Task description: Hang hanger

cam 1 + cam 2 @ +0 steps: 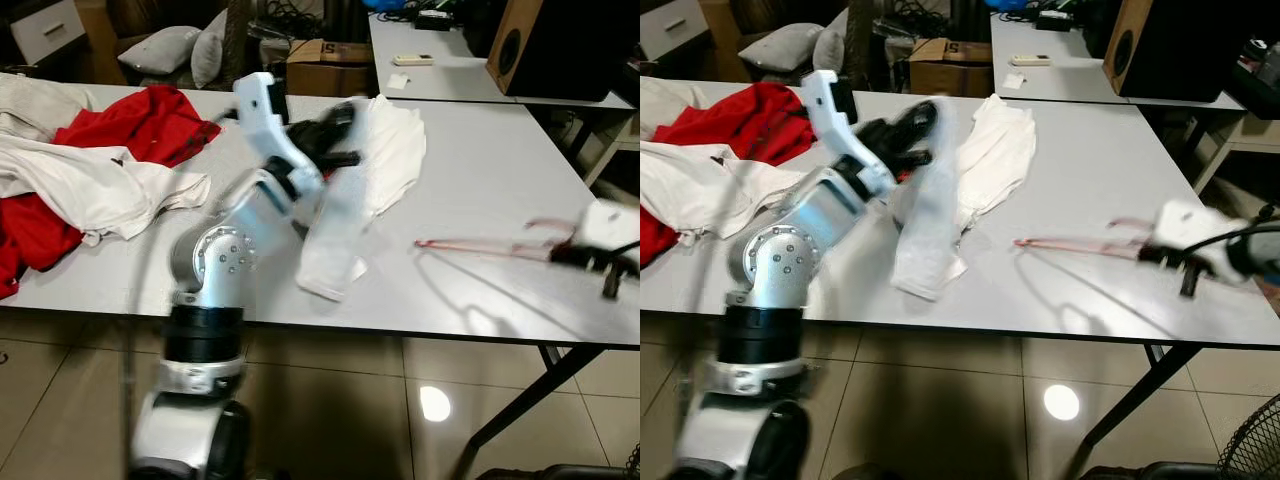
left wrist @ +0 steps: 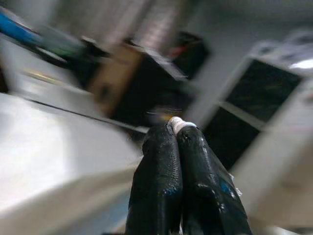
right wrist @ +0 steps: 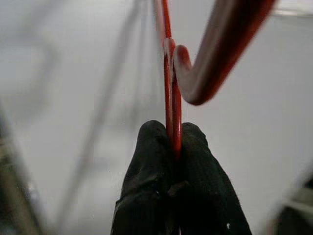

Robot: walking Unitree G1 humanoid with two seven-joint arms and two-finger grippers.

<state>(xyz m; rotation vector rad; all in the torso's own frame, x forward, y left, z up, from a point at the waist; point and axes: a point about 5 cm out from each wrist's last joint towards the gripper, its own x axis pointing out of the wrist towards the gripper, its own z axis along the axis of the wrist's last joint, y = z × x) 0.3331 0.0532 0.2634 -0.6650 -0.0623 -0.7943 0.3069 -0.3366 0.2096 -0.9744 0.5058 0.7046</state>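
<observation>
Your widest open room was the bare table (image 1: pixel 500 170) between the white shirt (image 1: pixel 385 160) and the red hanger (image 1: pixel 480 246). The left arm (image 1: pixel 225 250) and that shirt blocked the middle; piled red and white clothes (image 1: pixel 90 170) crowded the left end.
</observation>
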